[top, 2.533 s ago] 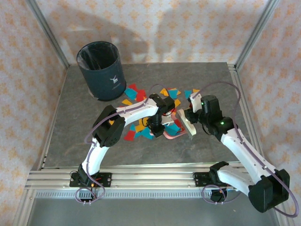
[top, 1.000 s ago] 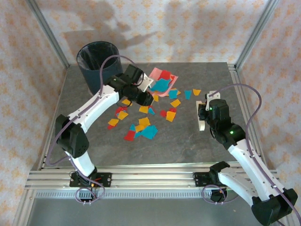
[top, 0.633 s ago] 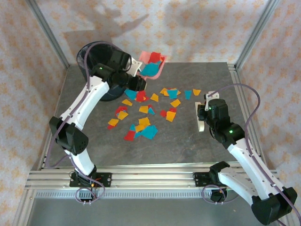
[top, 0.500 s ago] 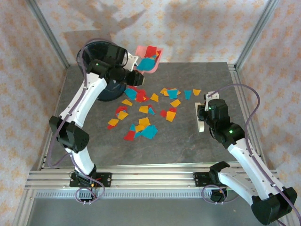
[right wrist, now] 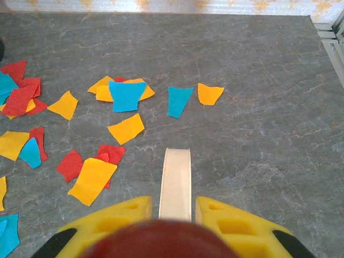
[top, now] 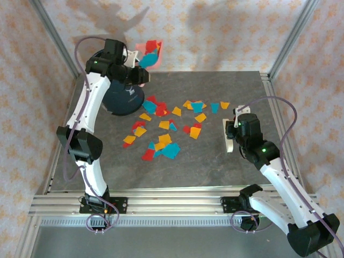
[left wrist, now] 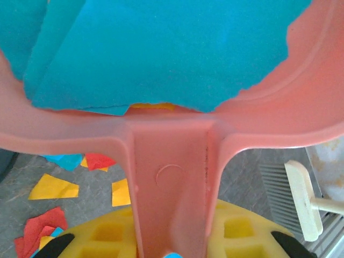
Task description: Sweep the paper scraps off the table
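Left claw (left wrist: 172, 231) is clamped on the handle of a pink dustpan (top: 149, 54) (loaded with blue and red pieces), held high beside the dark bin (top: 122, 101). Right claw (right wrist: 175, 212) is clamped on a pale brush (right wrist: 176, 177). Ahead and to its left, paper scraps (top: 164, 129) lie scattered across the grey surface (top: 242, 86).

arms (top: 279, 172): 2
bin (top: 123, 102): 1
dustpan (left wrist: 172, 161): 1
brush (right wrist: 175, 177): 1
table (top: 226, 172): 1
scraps (top: 171, 151): over twenty on table, several in dustpan
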You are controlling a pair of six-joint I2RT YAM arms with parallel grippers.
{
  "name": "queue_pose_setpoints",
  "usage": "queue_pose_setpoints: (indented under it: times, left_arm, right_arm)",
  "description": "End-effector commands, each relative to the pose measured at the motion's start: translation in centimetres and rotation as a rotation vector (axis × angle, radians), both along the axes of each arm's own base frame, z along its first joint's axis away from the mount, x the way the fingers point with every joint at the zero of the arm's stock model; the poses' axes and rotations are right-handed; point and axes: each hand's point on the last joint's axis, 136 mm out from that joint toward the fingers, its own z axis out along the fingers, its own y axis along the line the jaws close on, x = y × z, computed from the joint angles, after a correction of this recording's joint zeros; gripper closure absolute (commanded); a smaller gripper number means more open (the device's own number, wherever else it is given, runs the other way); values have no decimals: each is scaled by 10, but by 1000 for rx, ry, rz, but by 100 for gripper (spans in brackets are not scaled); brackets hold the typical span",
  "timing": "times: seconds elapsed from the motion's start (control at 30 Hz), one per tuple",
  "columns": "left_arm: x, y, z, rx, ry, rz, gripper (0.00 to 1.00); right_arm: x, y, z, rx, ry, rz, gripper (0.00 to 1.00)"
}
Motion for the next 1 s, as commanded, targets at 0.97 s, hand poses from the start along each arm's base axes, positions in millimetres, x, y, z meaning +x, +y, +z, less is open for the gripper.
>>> queue_pose_setpoints:
  times: [0.97]
  left_arm:
    - [50, 55, 35, -597, 4, 298, 100]
  right_arm:
    - [-2, 4, 5, 26, -3, 9, 100]
